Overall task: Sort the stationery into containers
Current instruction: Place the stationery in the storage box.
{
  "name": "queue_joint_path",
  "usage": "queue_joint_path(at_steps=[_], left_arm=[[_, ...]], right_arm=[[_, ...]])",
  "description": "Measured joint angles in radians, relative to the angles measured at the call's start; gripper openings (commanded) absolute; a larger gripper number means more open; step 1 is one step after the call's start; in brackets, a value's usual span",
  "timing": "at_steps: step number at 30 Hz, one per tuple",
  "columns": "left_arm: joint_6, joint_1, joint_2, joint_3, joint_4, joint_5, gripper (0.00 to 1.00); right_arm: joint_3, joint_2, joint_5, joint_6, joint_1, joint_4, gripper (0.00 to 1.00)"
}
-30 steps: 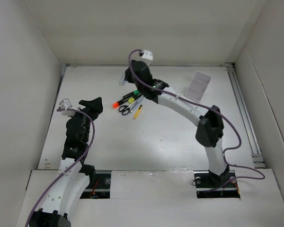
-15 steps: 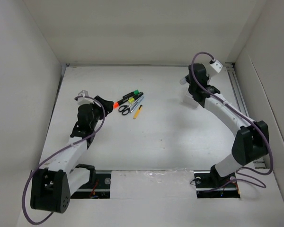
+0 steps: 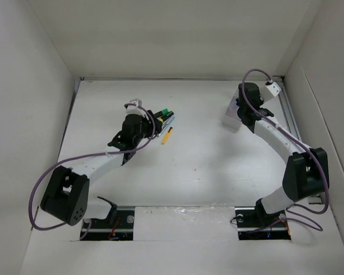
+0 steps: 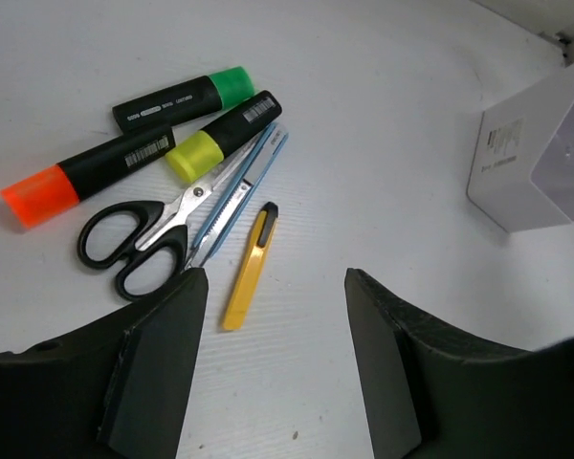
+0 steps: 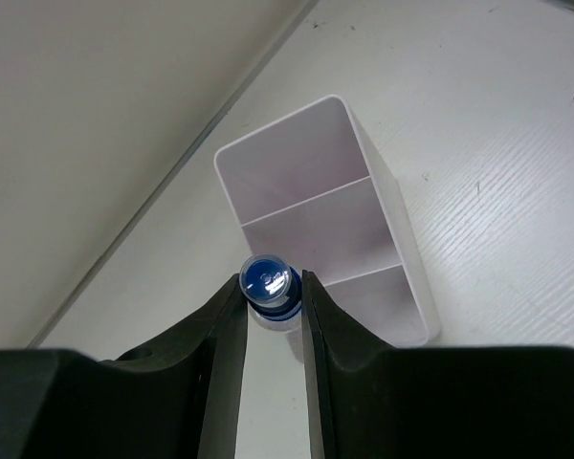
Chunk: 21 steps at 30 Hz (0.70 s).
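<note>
The stationery lies in a pile: orange-tipped marker (image 4: 86,172), green-and-black highlighter (image 4: 182,98), a yellow-tipped black marker (image 4: 225,134), black-handled scissors (image 4: 143,234), silver-blue pen (image 4: 244,186) and a short yellow stick (image 4: 249,268). My left gripper (image 4: 273,287) is open and empty, low over the table just near of the yellow stick; in the top view it (image 3: 152,123) covers part of the pile. My right gripper (image 5: 271,287) is shut on the blue-capped clear bottle (image 5: 271,284), held above the near end of the translucent white three-compartment tray (image 5: 402,239).
The tray (image 3: 231,120) sits at the back right near the right wall and its rail (image 3: 295,137). It also shows at the right edge of the left wrist view (image 4: 536,163). The yellow stick (image 3: 167,135) lies beside my left gripper. White walls enclose the table.
My left arm has swung right and forward onto the stationery pile. My right gripper, with the bottle, has shifted slightly right over the tray.
</note>
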<state>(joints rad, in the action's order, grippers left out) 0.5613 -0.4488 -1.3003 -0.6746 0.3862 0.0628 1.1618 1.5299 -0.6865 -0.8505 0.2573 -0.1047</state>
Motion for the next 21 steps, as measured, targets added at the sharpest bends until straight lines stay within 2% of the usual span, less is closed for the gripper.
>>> queue_joint_path(at_steps=[6,21], left_arm=[[-0.024,-0.014,-0.101,-0.035,-0.041,0.032,0.51],[-0.042,-0.014,-0.091,-0.047,-0.099,0.055,0.51]], right_arm=[[-0.002,0.0,-0.008,-0.006,-0.013,0.001,0.0],[-0.026,-0.022,-0.092,-0.036,0.045,-0.048,0.0]])
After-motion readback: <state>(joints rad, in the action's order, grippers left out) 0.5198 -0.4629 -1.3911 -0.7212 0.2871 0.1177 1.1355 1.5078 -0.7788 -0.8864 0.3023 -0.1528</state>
